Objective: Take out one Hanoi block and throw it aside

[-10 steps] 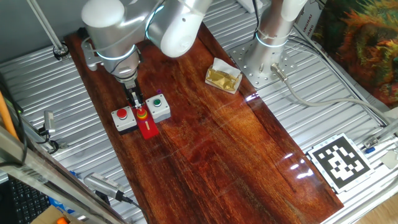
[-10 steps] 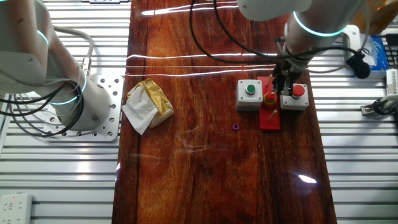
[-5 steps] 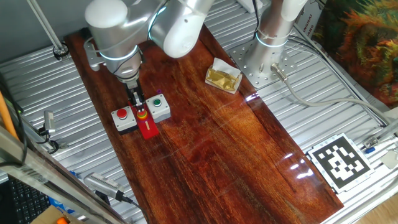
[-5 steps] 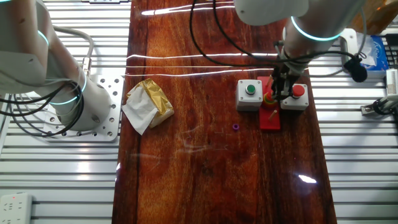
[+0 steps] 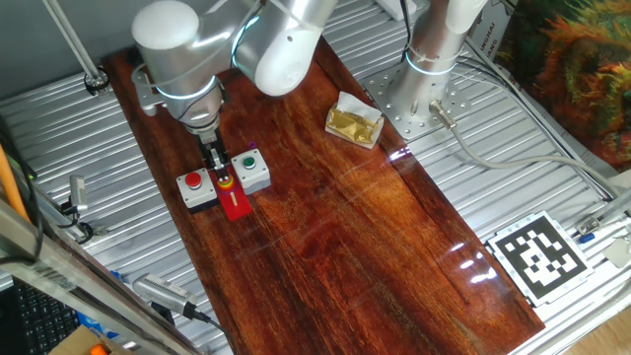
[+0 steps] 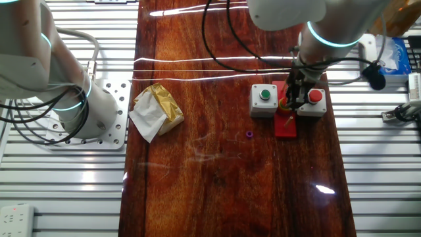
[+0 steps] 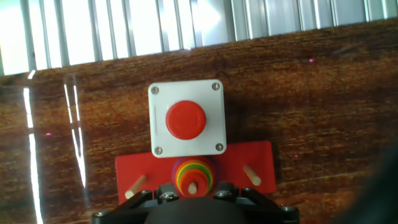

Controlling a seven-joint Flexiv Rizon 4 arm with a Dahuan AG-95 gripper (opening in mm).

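Red peg board [image 6: 285,123] sat on the table [image 6: 217,178] between two button boxes: green one [image 6: 264,100] at its 9 o'clock, red one [image 6: 312,102] at 3 o'clock. Rainbow block stack [image 7: 193,175] was on the middle peg. End effector [image 6: 293,99] hung right over the stack; couldn't tell whether the fingers were open or gripping. Crumpled wrapper [image 6: 155,110] lay well apart at 9 o'clock.
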